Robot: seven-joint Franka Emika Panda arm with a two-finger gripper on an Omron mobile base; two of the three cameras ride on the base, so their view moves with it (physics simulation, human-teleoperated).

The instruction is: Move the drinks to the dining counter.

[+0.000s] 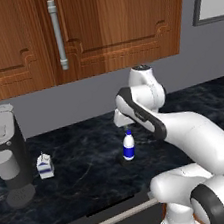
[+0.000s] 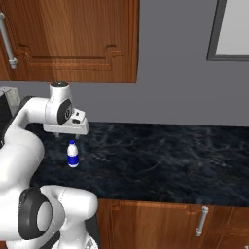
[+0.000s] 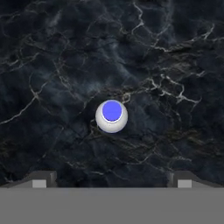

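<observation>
Hand view looks straight down between the gripper tips, which stand spread wide with nothing between them. Directly below, centred between the jaws, is the blue cap of the small white bottle; it stands upright on the black marble counter, its long axis pointing up at the hand, so a straight descent looks right. Left of the bottle sits the gabled carton, and farther left the coffee machine.

black marble counter carries bottle, carton, coffee machine.
</observation>
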